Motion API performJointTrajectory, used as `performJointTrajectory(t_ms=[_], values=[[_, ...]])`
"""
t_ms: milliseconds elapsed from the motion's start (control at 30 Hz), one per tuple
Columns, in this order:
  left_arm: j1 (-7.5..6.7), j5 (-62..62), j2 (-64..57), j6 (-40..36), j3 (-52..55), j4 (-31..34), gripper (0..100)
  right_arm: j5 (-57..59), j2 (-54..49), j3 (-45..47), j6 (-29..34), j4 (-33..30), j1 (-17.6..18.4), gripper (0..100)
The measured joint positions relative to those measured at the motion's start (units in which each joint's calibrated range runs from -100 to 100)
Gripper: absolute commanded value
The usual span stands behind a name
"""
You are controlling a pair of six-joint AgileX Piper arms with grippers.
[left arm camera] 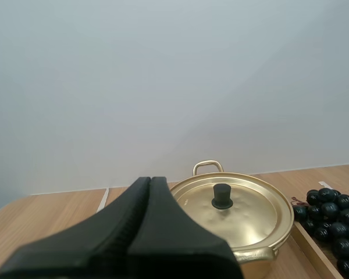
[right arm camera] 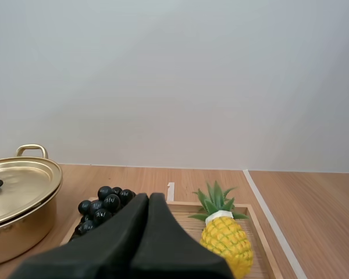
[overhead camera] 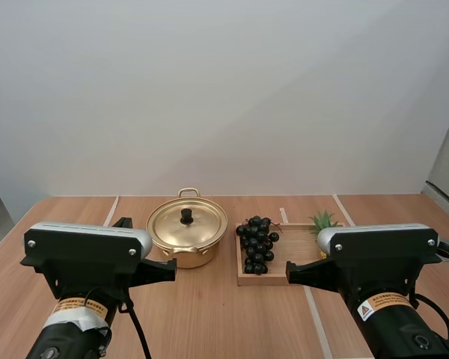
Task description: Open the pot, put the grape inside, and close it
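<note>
Both empty, pressed together: left claw (left arm camera: 150,180), right claw (right arm camera: 149,196). Risk: small knob (left arm camera: 222,196) slips from pinch, pot lid (left arm camera: 253,216) drops.

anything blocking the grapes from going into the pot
Yes: the lid sits on the pot and closes it, so it has to come off first. The grapes lie on the tray beside the pot, and nothing visible stands between the two.

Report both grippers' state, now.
Left gripper: shut, holding nothing.
Right gripper: shut, holding nothing.
</note>
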Motion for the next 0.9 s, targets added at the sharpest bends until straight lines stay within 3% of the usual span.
performJointTrajectory(t_ms=[900], values=[[0.00, -2.5, 0.0, 0.0, 0.0, 0.0, 0, -0.1, 0.0, 0.0, 0.0, -0.4, 0.0, 0]])
